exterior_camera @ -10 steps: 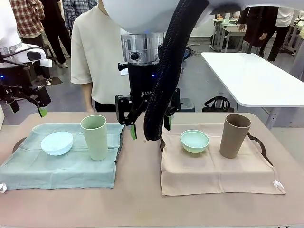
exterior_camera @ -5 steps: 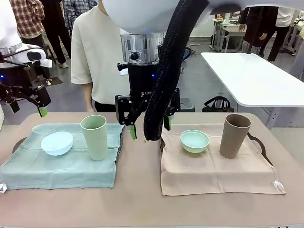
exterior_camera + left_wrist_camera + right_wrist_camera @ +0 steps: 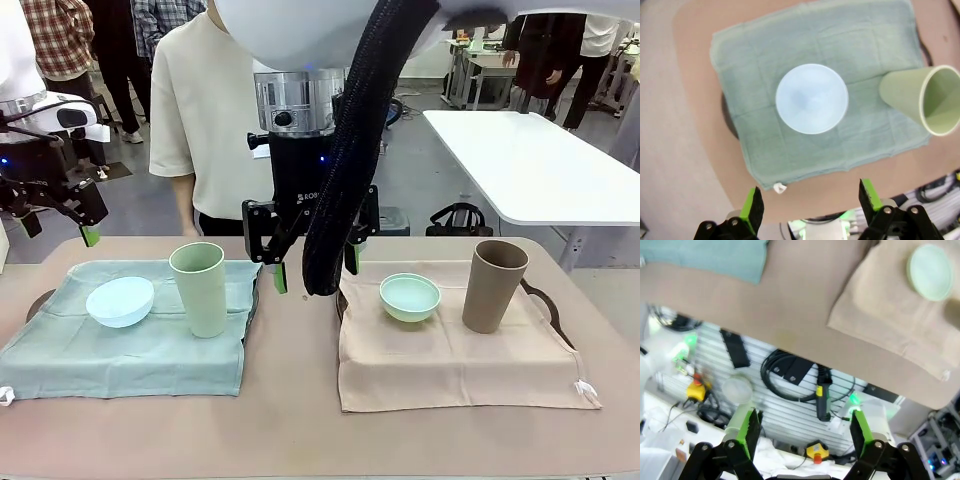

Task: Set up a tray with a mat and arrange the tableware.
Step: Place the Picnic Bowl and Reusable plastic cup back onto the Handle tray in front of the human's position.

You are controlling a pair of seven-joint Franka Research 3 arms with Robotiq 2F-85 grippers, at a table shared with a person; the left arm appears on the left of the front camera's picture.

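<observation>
A teal mat [image 3: 120,355] covers the left tray [image 3: 38,303]; on it sit a pale blue bowl [image 3: 120,301] and an upright light green tumbler [image 3: 199,288]. A beige mat [image 3: 450,365] covers the right tray [image 3: 545,300] and carries a mint green bowl [image 3: 409,296] and a brown tumbler [image 3: 493,285]. My left gripper [image 3: 57,228] hangs open above the table's far left corner; its wrist view looks down on the blue bowl [image 3: 812,98] and the tumbler [image 3: 925,100]. My right gripper [image 3: 317,268] hovers open over the gap between the trays, holding nothing; the mint bowl [image 3: 930,265] is far from it.
A person in a cream shirt [image 3: 205,110] stands at the far edge of the table. Bare brown tabletop [image 3: 290,400] runs between and in front of the mats. A white table [image 3: 530,160] stands behind on the right. A black cable bundle [image 3: 345,150] hangs down the middle.
</observation>
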